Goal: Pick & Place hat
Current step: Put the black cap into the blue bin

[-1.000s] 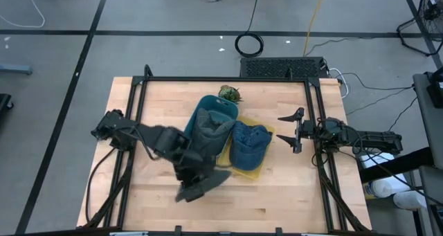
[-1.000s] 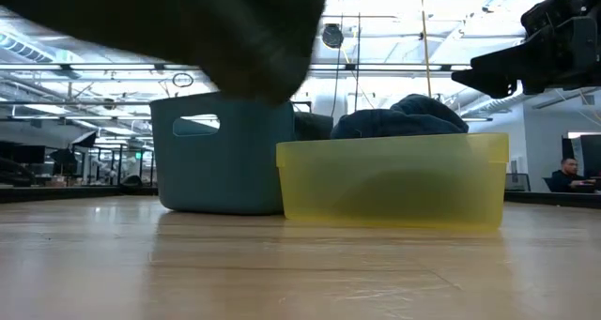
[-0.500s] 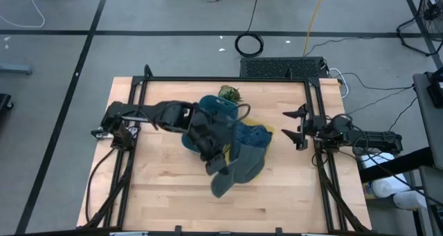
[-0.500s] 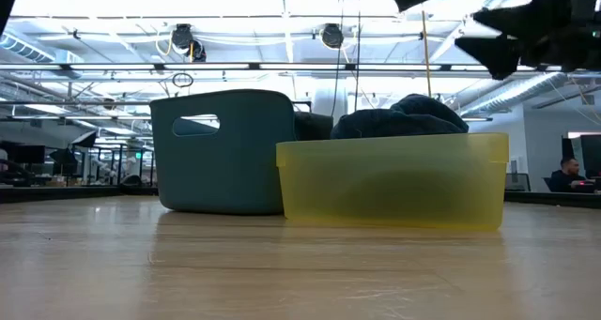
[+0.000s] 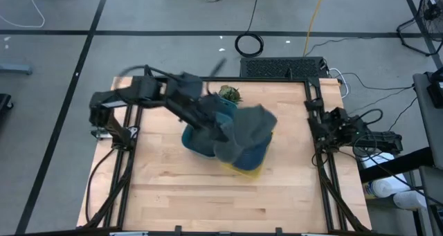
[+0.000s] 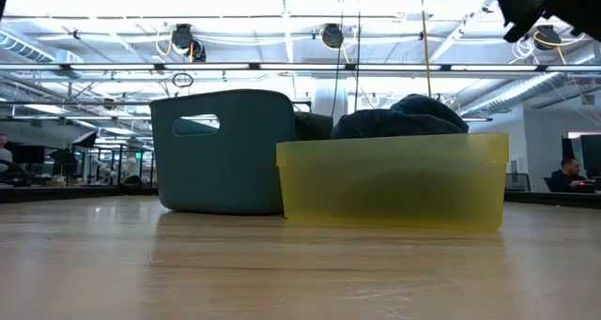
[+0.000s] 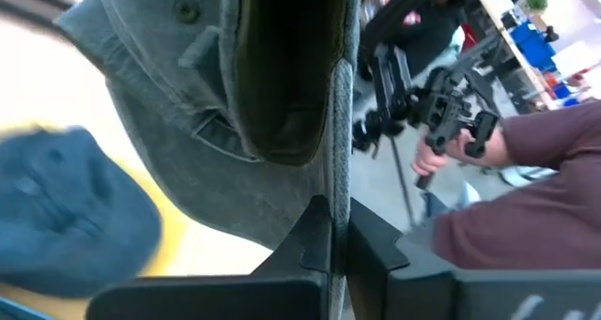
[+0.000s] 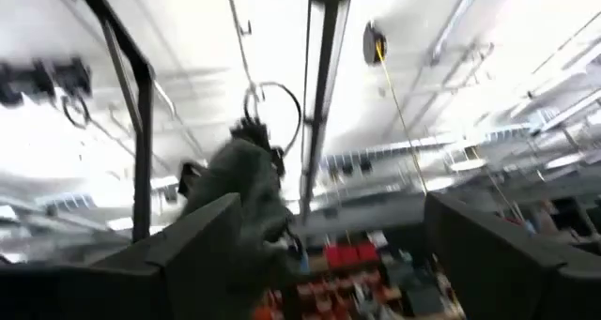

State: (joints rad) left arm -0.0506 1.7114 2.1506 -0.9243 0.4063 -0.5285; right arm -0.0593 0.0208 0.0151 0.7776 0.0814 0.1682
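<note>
Two bins mid-bench: teal bin point(image 5: 197, 135), yellow bin point(image 5: 246, 167) w/ blue hat point(image 7: 66, 207) inside. Left gripper point(image 7: 331, 228) clenched on grey hat point(image 5: 246, 132), held high over bins, prob. for drop-in. Right gripper point(image 8: 329, 236) released, rising and turning at right edge, leaving room.
</note>
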